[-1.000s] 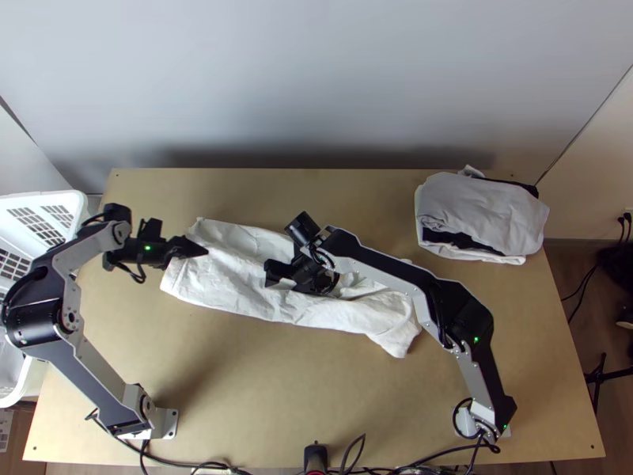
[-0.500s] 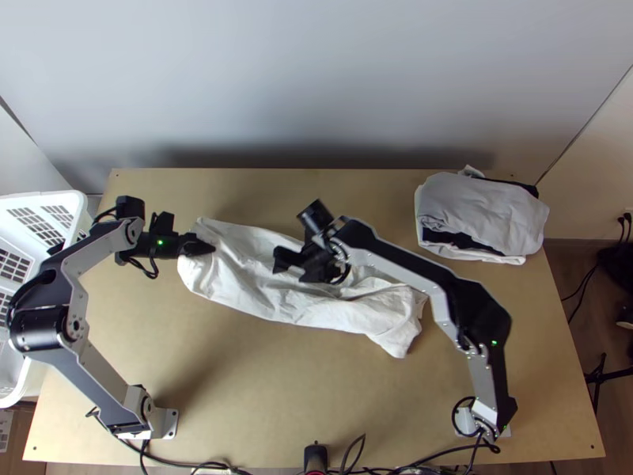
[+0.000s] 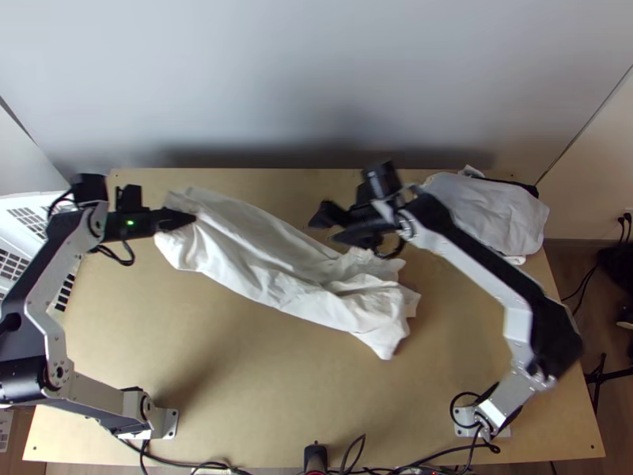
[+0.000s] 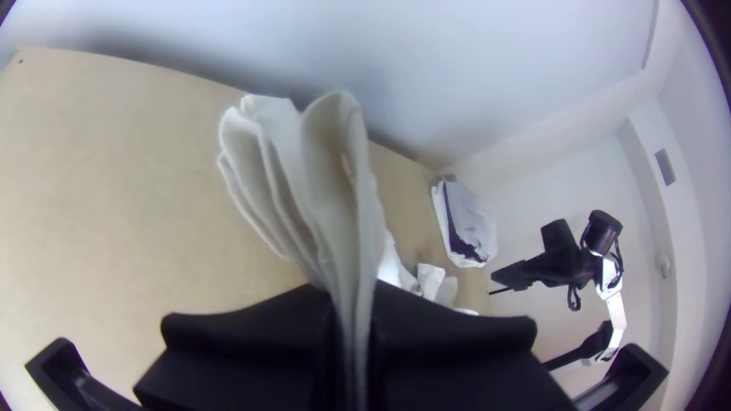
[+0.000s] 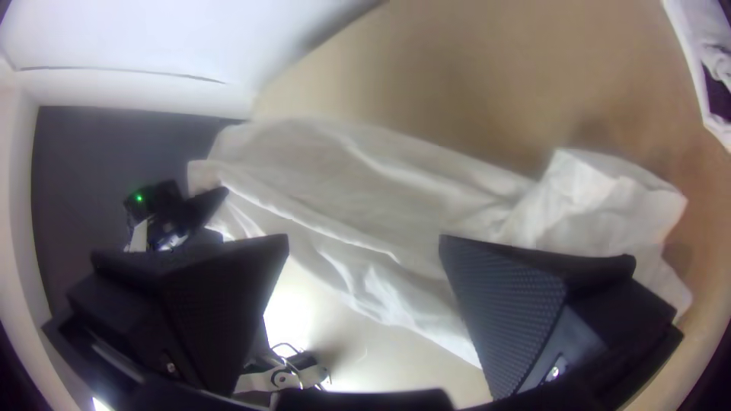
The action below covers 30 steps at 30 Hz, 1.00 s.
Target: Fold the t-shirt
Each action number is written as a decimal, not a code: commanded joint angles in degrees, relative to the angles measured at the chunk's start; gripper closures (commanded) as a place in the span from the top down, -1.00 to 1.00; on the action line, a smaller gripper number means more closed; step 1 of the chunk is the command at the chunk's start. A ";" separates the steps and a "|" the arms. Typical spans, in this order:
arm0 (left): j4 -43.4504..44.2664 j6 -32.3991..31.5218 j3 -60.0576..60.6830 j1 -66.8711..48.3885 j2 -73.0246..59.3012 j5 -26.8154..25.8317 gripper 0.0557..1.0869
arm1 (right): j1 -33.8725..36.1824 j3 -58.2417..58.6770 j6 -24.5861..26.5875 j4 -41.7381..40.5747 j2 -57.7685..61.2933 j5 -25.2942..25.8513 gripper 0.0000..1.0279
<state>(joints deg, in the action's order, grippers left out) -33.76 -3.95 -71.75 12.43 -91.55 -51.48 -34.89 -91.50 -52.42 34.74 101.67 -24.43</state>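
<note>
In the top view, the t-shirt [image 3: 269, 269] lies bunched, left to middle. In the left wrist view, our left gripper [image 4: 351, 298] pinches its left end; we should pull gently. In the right wrist view, our right gripper [image 5: 364, 237] is wide; we should probably catch the right corner.

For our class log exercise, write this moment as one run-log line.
left gripper: shut on t-shirt, one end raised | right gripper: open, empty | t-shirt: long, rumpled | cloth pile: table, far right corner

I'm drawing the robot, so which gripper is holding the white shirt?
The left gripper: it pinches the shirt, while the right gripper has its fingers wide apart.
</note>
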 commanded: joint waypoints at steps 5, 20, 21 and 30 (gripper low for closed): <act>-11.33 14.23 -2.61 3.22 1.64 7.54 -0.92 | 7.38 8.18 1.36 0.41 -12.63 0.08 0.79; -5.97 5.18 -6.04 -28.33 -0.39 10.09 -0.92 | 11.25 12.93 1.45 0.41 -17.29 0.34 0.79; -5.88 4.65 -7.00 -30.44 -1.26 10.18 -0.92 | 11.96 13.55 1.54 0.41 -17.64 0.34 0.79; -2.28 -1.42 -16.85 -44.68 -10.23 11.14 -0.92 | 18.20 18.55 1.71 0.33 -21.07 0.52 0.79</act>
<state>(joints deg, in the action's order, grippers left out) -39.55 -0.84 -82.65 -21.45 -96.47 -41.04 -20.53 -76.53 -50.83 35.16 82.94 -24.01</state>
